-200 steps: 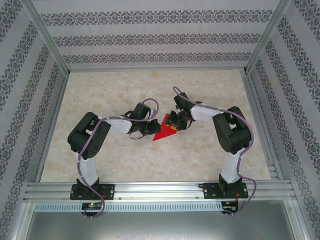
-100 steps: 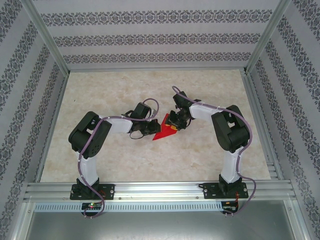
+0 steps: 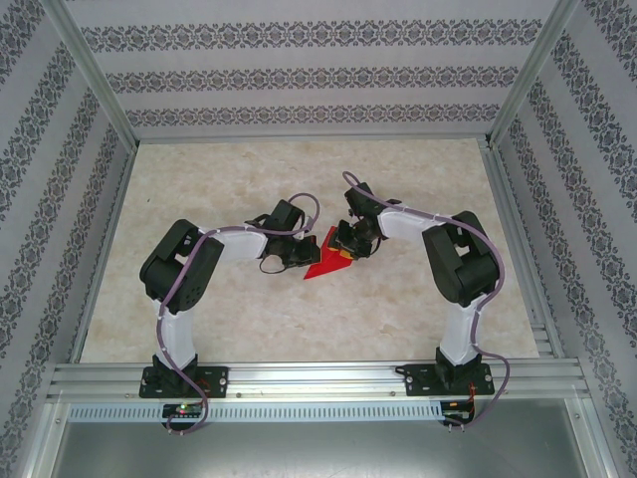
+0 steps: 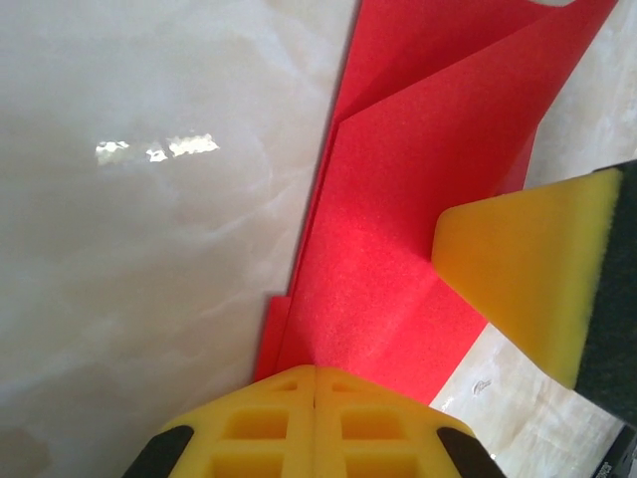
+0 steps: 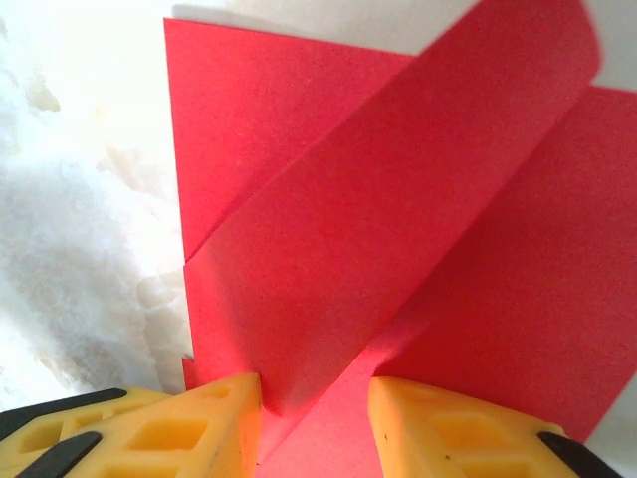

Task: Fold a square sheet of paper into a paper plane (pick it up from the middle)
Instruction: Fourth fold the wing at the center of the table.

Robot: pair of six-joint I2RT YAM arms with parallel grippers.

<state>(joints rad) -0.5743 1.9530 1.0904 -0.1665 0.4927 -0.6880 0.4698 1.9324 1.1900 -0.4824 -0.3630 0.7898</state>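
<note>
The square sheet of paper [image 3: 322, 262] is a creased red shape lying on the marble table between both grippers. My left gripper [image 3: 302, 256] is shut, its yellow pads pressed together at the paper's left edge [image 4: 398, 229]; the left gripper [image 4: 315, 373] tips sit on the sheet, and I cannot tell whether a layer is pinched. My right gripper [image 3: 345, 249] stands open over the paper's right part. In the right wrist view a raised folded flap [image 5: 398, 199] runs diagonally up from between the right gripper [image 5: 315, 398] fingers, touching the left one. One right finger pad [image 4: 528, 279] rests on the sheet.
The pale marble table [image 3: 249, 319] is walled by an aluminium frame, with a rail [image 3: 318, 378] along the near edge where both arm bases are bolted. Patterned walls stand at the back and sides. Bare tabletop lies on every side of the paper.
The left gripper has closed the last bit and its wrist has shifted slightly right and away. The right arm and the paper have stayed put.
</note>
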